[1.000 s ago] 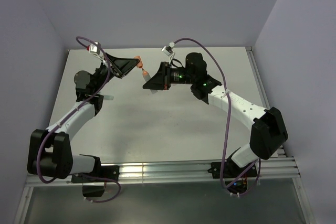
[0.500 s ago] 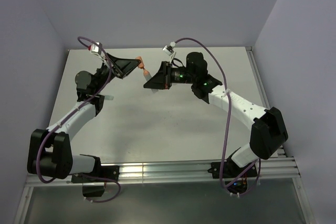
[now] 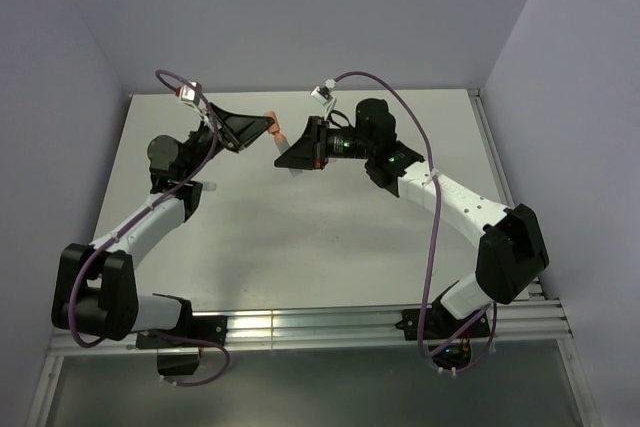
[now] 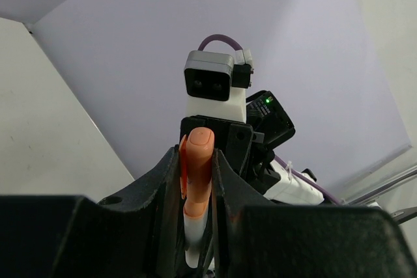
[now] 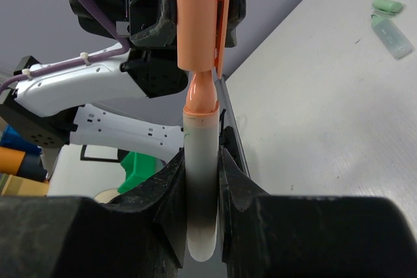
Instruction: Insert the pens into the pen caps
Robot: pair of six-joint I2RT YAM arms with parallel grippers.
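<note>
Delta vs 1 s ago: left gripper [image 3: 266, 126] has shifted right, closer to the right gripper [image 5: 201, 155], which has stayed put. Left is clamped on the orange cap [image 5: 199, 17], right is clamped on the pale pen [image 5: 201, 187]. Both are in line, with the orange tip [image 5: 200, 96] at the cap mouth, mostly exposed. Mint pen [image 5: 393, 34] and green cap [image 5: 387, 6] lie just beside each other on the table [image 3: 300, 237].

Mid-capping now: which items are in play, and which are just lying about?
In play: orange cap in left end effector; pale pen in right end effector.
Lying about: green pen, green cap, both on the table.
</note>
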